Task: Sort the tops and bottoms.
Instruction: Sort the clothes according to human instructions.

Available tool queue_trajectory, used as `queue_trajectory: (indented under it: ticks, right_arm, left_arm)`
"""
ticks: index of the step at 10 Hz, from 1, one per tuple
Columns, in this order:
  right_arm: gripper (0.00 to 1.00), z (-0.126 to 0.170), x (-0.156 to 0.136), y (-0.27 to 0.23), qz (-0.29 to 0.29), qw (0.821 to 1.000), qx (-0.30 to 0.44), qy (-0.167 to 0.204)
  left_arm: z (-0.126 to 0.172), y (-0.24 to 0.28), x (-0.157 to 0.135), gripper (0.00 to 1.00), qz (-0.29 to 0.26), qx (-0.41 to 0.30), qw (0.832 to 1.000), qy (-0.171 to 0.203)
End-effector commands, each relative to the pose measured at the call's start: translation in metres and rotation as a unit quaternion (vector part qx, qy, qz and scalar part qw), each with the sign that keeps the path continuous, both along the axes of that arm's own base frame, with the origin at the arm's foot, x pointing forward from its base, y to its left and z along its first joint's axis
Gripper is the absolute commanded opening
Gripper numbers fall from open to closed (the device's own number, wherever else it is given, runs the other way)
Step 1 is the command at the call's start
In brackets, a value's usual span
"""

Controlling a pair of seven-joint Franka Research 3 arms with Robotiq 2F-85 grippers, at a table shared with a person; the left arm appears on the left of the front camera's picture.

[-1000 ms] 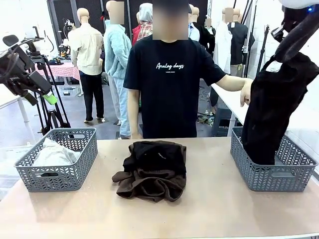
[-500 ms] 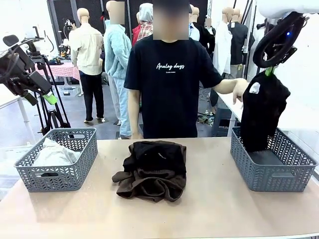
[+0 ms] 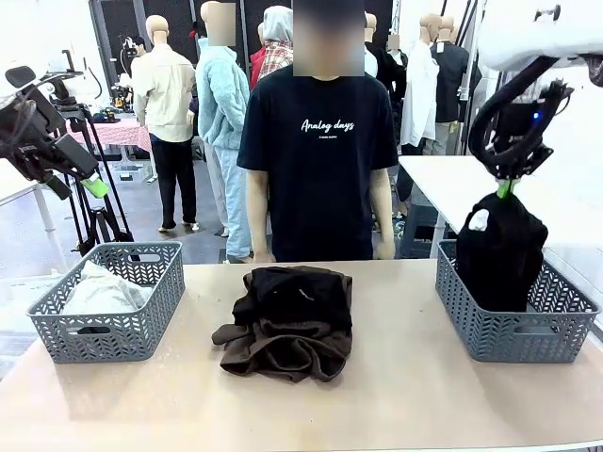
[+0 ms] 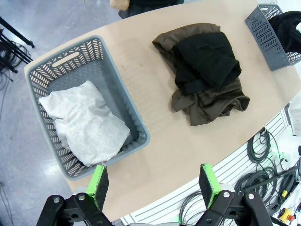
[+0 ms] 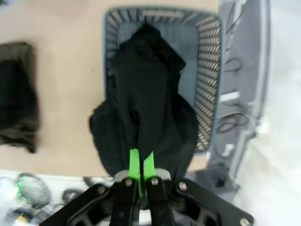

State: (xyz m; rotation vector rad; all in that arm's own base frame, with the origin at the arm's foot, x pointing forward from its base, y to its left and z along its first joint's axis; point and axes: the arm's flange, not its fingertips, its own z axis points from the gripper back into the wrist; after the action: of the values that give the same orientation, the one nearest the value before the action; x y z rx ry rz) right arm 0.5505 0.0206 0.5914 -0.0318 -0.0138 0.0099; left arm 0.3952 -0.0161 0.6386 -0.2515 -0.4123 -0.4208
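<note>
The table (image 3: 405, 395) had a person (image 3: 325, 160) in a black T-shirt standing at its far side. At its middle lay a heap of bottoms (image 3: 287, 325), black cloth on a dark brown piece. The right basket (image 3: 513, 339) held the lower end of a black garment (image 3: 499, 250), which hung from the right gripper (image 5: 141, 165), jaws pinched shut on its top. A pale grey-white top (image 3: 99, 290) lay in the left basket (image 3: 57, 334). The left gripper (image 4: 153, 176) hung raised, wide open and empty
</note>
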Motion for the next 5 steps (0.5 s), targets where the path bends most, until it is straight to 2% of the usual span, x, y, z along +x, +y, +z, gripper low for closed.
queue_trajectory:
  ticks: [1, 3, 5]
  right_arm:
    - [0.00, -0.021, 0.004, -0.005, 0.004, 1.000, 0.004, 0.005]
    - [0.00, -0.035, 0.014, -0.014, 0.003, 1.000, 0.012, 0.010]
    - [0.00, -0.039, 0.030, -0.027, -0.011, 1.000, -0.010, -0.008]
  left_arm:
    - [0.001, 0.000, 0.000, 1.00, 0.001, -0.001, 1.000, -0.001]
    - [0.001, 0.000, 0.000, 1.00, 0.001, -0.001, 1.000, -0.001]
    - [0.001, 0.000, 0.000, 1.00, 0.001, -0.001, 1.000, -0.001]
